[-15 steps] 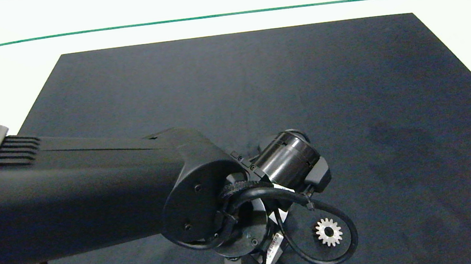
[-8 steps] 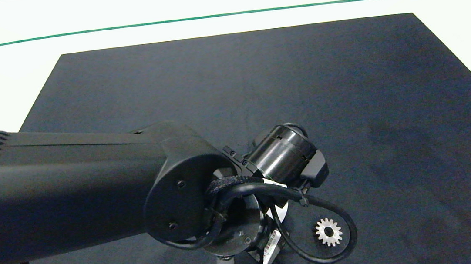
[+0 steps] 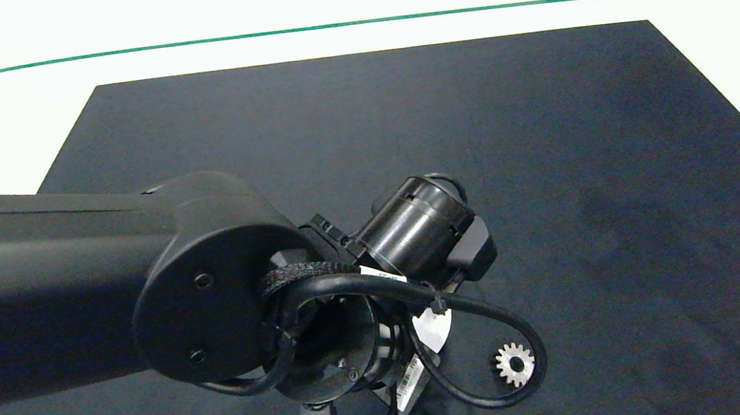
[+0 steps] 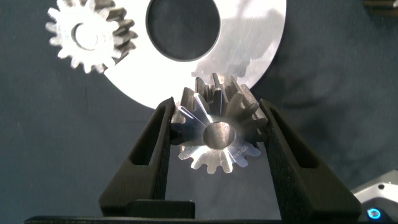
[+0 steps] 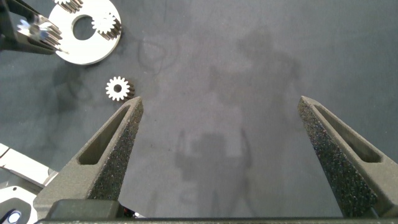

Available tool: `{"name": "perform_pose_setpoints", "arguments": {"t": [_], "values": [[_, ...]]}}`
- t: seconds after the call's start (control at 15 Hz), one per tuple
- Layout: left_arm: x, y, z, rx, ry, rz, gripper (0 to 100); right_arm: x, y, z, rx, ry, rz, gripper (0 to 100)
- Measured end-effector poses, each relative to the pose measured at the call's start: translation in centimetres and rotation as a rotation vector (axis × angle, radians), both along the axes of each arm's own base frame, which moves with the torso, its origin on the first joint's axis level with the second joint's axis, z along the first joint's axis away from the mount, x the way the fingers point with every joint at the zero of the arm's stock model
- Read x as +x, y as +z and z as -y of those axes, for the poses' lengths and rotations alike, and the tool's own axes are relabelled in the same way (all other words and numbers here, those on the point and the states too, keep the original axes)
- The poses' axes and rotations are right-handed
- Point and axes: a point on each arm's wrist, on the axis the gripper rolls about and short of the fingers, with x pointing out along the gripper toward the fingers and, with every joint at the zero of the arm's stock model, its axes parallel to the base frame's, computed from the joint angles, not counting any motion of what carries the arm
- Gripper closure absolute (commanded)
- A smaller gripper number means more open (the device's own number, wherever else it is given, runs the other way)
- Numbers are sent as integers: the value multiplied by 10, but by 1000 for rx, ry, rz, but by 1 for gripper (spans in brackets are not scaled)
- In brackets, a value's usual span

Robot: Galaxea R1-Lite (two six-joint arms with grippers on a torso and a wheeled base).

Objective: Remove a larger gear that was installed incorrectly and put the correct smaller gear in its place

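Note:
In the left wrist view my left gripper (image 4: pixel 216 109) is shut on the larger gear (image 4: pixel 217 134), a silver gear with long flaring teeth and a dark bore, held over the rim of a round silver plate (image 4: pixel 249 37). Two smaller gears sit on that plate beside its big round hole. Another smaller gear (image 3: pixel 515 364) lies loose on the black mat, and it shows in the right wrist view too as the loose gear (image 5: pixel 117 88). In the head view the left arm's wrist (image 3: pixel 325 308) hides its fingers and the plate. My right gripper (image 5: pixel 219 102) hangs open and empty above bare mat.
The black mat (image 3: pixel 542 148) covers most of a white table, with a green line across the far side. A black cable (image 3: pixel 492 318) loops from the left wrist around the loose gear. The plate (image 5: pixel 93 50) shows far off in the right wrist view.
The left arm has swung towards the left and closer to the head camera, carrying its wrist left and back. The loose smaller gear on the mat has stayed put.

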Motion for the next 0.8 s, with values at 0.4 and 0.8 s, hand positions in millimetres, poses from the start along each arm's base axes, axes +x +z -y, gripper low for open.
{"name": "perform_pose_setpoints", "arguments": {"t": [0.4, 0.8], "values": [[-1, 5, -20, -9, 43, -1, 66, 1, 0, 0, 1, 0, 6, 0], [1, 5, -62, -19, 141, 2, 66, 1, -1, 0, 0, 0, 4, 0]]}}
